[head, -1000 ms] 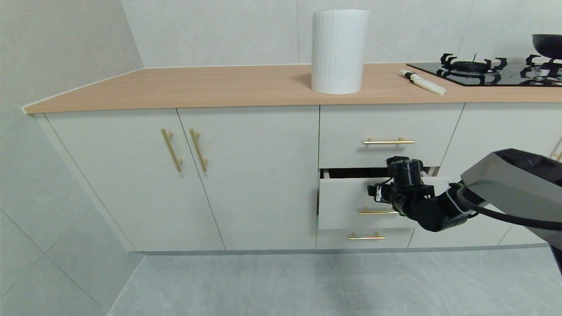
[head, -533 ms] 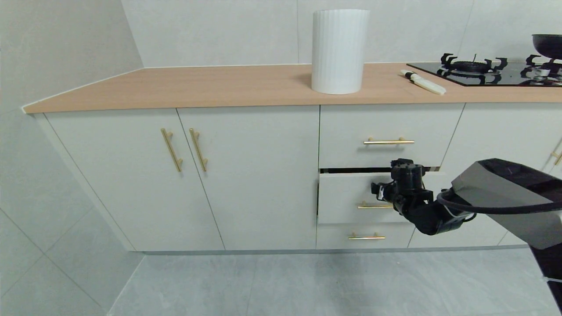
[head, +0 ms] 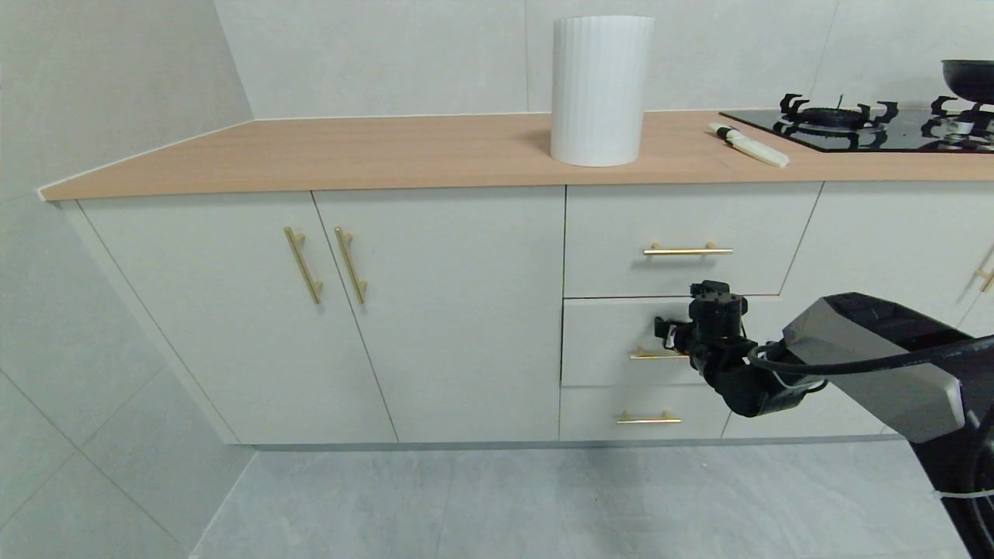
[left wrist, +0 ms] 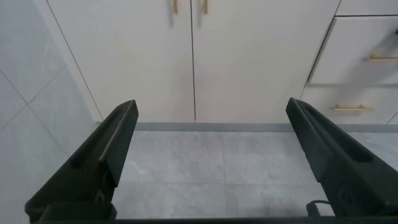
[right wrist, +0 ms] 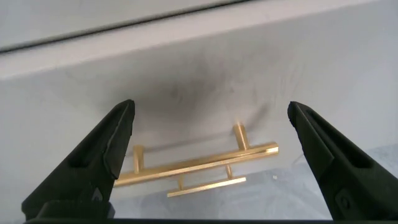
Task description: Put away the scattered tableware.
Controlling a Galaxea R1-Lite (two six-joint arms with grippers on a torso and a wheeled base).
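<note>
The middle drawer (head: 609, 341) of the white cabinet stands slightly out from the fronts around it. My right gripper (head: 683, 343) is pressed close to its front, open, at the gold handle (head: 652, 356). In the right wrist view the handle (right wrist: 205, 163) lies just beyond the gap of the right gripper (right wrist: 209, 111), and neither finger holds it. A white utensil with a dark band (head: 747, 145) lies on the wooden counter (head: 373, 151) beside the stove. My left gripper (left wrist: 211, 106) hangs open over the grey floor in front of the cabinet doors.
A tall white ribbed cylinder (head: 599, 91) stands on the counter above the drawers. A black gas stove (head: 862, 124) with a dark pan (head: 971, 76) is at the right. The top drawer (head: 687, 250) and bottom drawer (head: 648, 420) are closed. Grey tiled floor (head: 497, 505) lies open below.
The middle drawer, partly pulled out a second ago, has slid almost all the way back into the cabinet. My right gripper moved in toward the cabinet with it.
</note>
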